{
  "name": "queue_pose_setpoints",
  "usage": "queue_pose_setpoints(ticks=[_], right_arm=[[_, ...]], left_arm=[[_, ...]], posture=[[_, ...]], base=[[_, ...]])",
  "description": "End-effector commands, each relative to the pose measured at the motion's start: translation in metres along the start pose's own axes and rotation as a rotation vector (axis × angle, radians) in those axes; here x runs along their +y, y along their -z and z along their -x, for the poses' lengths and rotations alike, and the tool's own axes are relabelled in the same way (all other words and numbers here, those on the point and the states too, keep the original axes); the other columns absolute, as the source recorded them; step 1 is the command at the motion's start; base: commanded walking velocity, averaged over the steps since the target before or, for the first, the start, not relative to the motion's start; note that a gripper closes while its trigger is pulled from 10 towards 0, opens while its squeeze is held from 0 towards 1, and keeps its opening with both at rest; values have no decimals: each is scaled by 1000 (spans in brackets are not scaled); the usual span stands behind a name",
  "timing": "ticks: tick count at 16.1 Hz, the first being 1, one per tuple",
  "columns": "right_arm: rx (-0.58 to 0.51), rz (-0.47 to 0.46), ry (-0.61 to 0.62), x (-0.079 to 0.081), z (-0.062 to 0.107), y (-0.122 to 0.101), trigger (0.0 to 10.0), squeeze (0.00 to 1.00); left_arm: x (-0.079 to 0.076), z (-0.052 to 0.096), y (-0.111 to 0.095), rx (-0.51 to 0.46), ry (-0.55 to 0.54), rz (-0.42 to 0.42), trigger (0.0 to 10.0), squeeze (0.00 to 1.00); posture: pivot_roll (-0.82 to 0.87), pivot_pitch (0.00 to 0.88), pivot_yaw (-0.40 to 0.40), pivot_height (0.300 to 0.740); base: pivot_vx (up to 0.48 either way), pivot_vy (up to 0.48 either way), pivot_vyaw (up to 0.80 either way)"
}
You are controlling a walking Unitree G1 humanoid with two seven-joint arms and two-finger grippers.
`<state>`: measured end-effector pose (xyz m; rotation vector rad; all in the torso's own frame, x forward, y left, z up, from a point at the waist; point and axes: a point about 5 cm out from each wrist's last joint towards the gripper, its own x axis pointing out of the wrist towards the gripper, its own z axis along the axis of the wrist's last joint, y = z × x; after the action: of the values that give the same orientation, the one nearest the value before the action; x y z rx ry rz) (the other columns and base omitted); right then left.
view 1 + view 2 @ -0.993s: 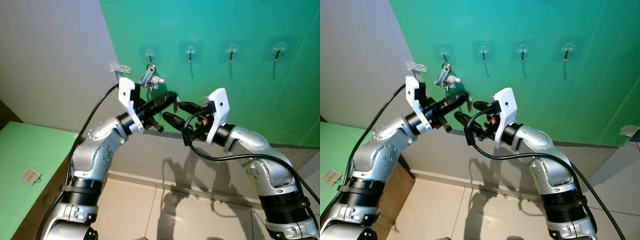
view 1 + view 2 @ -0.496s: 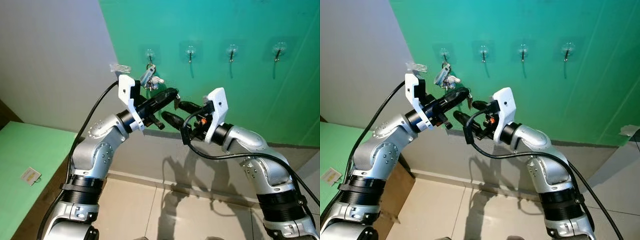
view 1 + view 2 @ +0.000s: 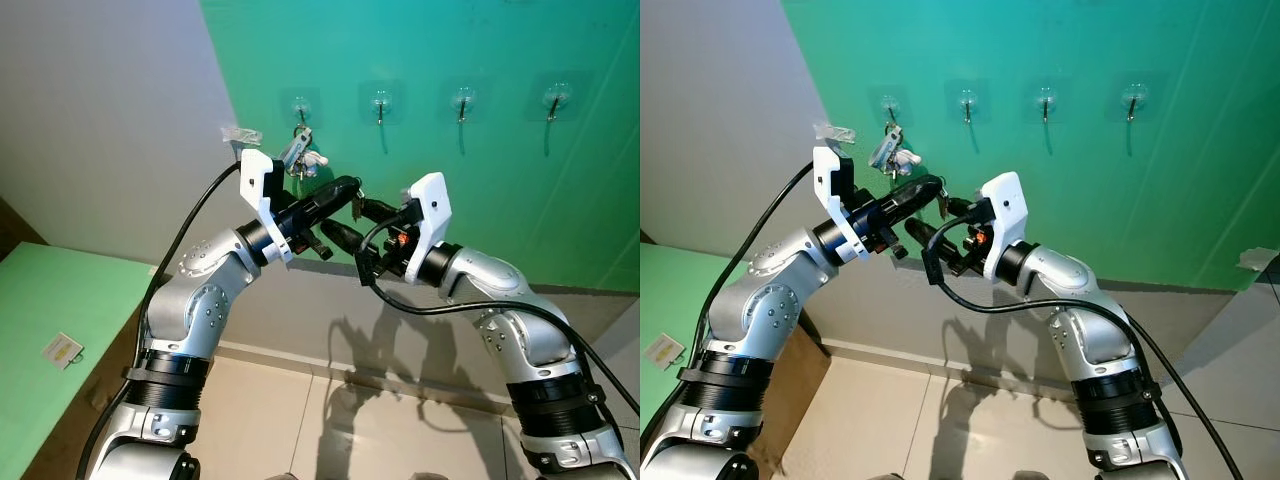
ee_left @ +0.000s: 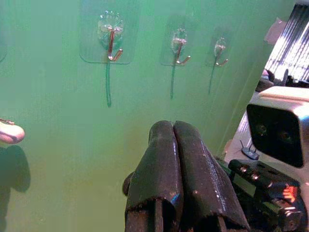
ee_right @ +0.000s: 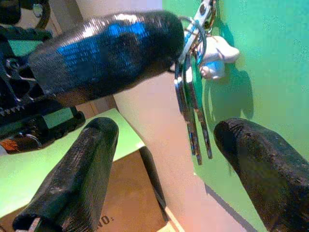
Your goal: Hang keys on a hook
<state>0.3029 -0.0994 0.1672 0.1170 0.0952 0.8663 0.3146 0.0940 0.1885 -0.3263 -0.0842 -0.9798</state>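
Two claws nearer, left claw (image 3: 350, 190) raised, keys (image 5: 192, 108) hanging

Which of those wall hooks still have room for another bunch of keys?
The three hooks right of the hanging keys are bare. The leftmost hook is crowded: keys, left pincer and right pincer cluster below it.

We are seeing the green wall (image 3: 480, 200) carrying four hooks (image 3: 380, 104); the keys (image 3: 298, 155) are hanging on the leftmost hook (image 3: 300, 108).
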Motion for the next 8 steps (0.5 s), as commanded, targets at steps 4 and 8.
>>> queue_pose_setpoints(ticks=[4,8], right_arm=[[-15,22,15,-1,-6,-6,4745,0],[-21,19,49,-6,-6,-6,0,0]], left_arm=[[-3,0,-5,-8,25,-14,0,0],[-5,0,-5,-8,33,-11,0,0]], posture=[[-221,0,131,740],[-219,0,130,740]], base=[[0,0,0],[0,0,0]])
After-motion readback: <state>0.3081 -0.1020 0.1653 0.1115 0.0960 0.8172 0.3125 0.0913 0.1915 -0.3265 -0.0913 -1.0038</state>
